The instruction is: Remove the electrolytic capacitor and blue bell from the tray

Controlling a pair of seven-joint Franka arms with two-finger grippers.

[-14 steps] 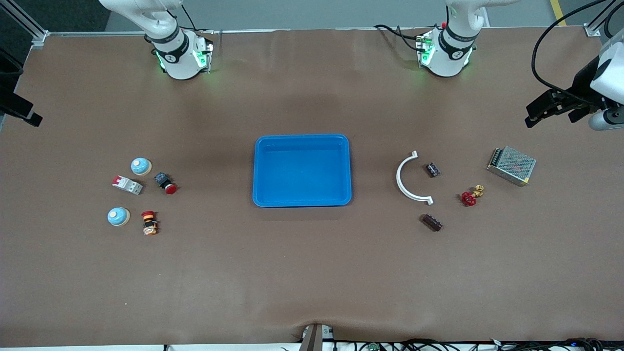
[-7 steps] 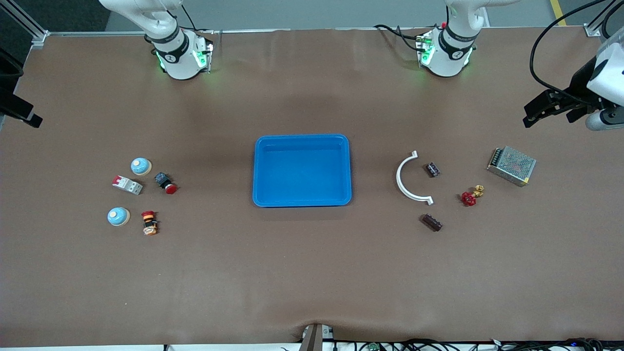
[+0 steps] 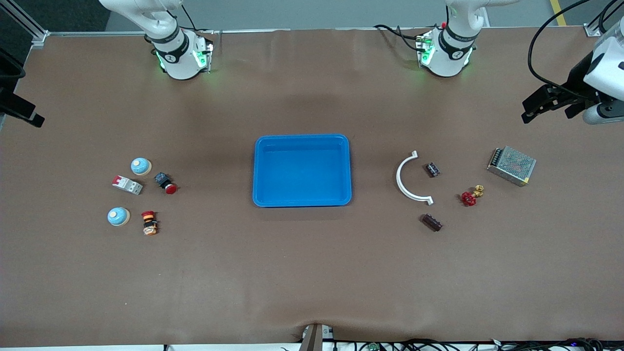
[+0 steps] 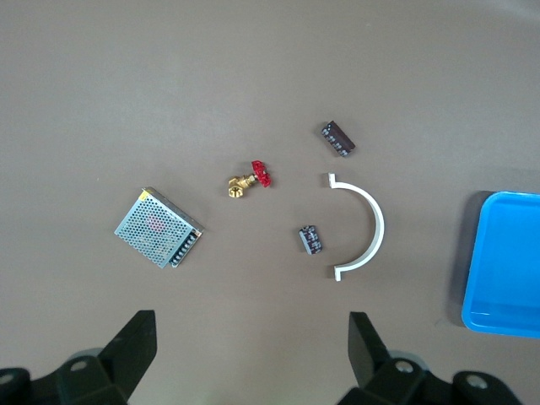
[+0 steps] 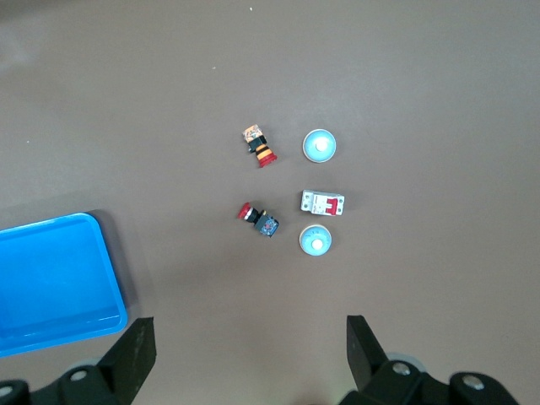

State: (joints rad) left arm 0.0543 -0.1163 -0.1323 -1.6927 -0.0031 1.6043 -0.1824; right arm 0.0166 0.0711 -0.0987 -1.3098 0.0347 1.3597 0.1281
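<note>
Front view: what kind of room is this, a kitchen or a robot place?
Probably a robot lab. Two robot arm bases are fixed to a brown-covered table, with cables along its edge and small electrical parts like a power supply.

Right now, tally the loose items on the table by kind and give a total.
Bells: 2
Capacitors: 2
Push buttons: 2
Circuit breaker: 1
Curved white bracket: 1
Valve: 1
Power supply: 1
Blue tray: 1
Total: 11
</note>
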